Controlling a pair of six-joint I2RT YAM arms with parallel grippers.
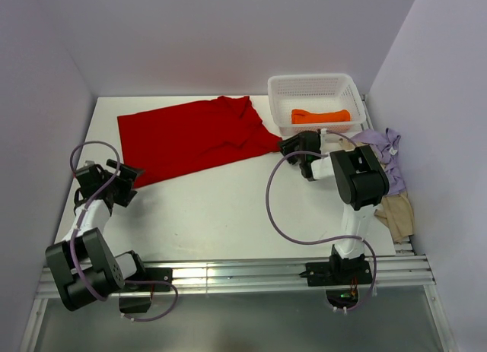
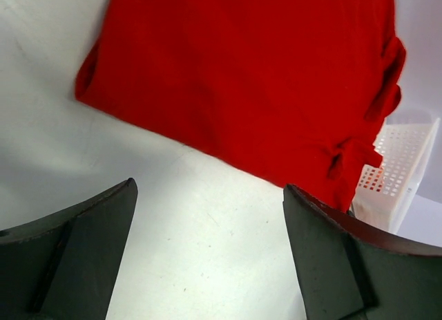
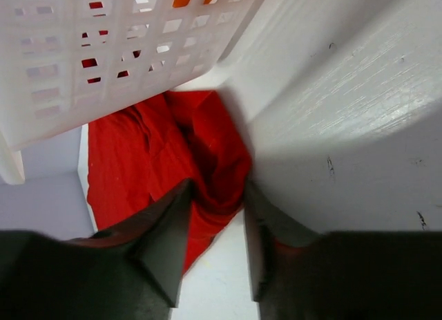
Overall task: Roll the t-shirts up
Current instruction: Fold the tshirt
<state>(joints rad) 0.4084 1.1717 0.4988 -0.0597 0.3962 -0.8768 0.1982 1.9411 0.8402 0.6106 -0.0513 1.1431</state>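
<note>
T-shirt (image 1: 190,139) in red, corner clenched in right claw (image 3: 215,195), left claw (image 2: 209,192) released, near hem.

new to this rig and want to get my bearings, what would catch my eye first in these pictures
The red t-shirt, spread over the far part of the table, catches the eye first. The right hand pinches its bunched corner right beside the white mesh basket, which holds an orange shirt. The left hand hangs open, short of the red cloth's near edge.
</note>
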